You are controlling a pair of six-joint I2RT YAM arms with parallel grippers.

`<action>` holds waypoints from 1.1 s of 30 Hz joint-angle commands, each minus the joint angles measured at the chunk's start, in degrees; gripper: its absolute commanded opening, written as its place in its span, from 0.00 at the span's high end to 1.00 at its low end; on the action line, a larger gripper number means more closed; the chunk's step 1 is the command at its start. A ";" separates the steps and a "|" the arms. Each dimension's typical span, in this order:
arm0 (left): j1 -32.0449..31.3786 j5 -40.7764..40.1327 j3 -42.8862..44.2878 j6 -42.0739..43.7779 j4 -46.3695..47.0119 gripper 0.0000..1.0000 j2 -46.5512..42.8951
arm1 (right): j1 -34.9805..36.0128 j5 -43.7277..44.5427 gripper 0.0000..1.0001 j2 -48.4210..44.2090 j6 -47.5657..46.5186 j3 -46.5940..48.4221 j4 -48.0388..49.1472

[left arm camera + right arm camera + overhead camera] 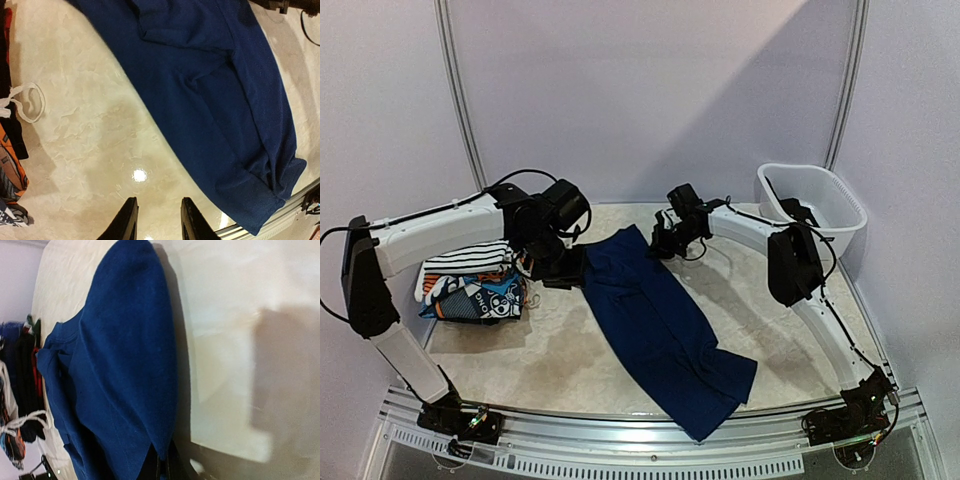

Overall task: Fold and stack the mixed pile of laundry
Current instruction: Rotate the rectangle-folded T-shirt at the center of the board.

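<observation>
Beige tabletop (570, 350), centre: navy garment (660, 320), right gripper (161, 466) clamped on its edge, shallow pinch may slip; left gripper (159, 222) spread, empty.

**Our table, left to right**

We find the pile (470, 285) at the left, on the table (550, 360). The garment (660, 325) lies beside it across the middle, running from far centre to near right. The tub (815, 200) stands far right.

There are two robot arms, a left arm (440, 235) and a right arm (790, 260), and one table (550, 350). On it are one navy garment (660, 320) and one stack of clothes (470, 285) with at least two patterned pieces. There is one white tub (815, 200).
</observation>
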 commanded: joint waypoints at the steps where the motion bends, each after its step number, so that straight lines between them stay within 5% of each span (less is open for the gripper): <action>1: -1.18 -1.52 -0.32 1.94 -1.65 0.71 -1.11 | -4.04 10.00 1.00 -4.41 5.04 -1.83 -0.44; 18: -2.63 -2.34 -0.58 5.43 -1.92 0.71 -0.88 | -11.77 29.10 1.00 -6.74 15.50 -2.24 -7.41; 24: -4.35 -3.08 -0.04 7.26 -2.78 0.71 -0.69 | -11.77 27.06 0.99 -8.49 16.35 -4.46 -6.99; 33: -9.35 -4.01 2.78 10.50 -4.50 0.70 1.17 | -11.77 26.35 0.49 -12.92 12.83 -4.42 -9.50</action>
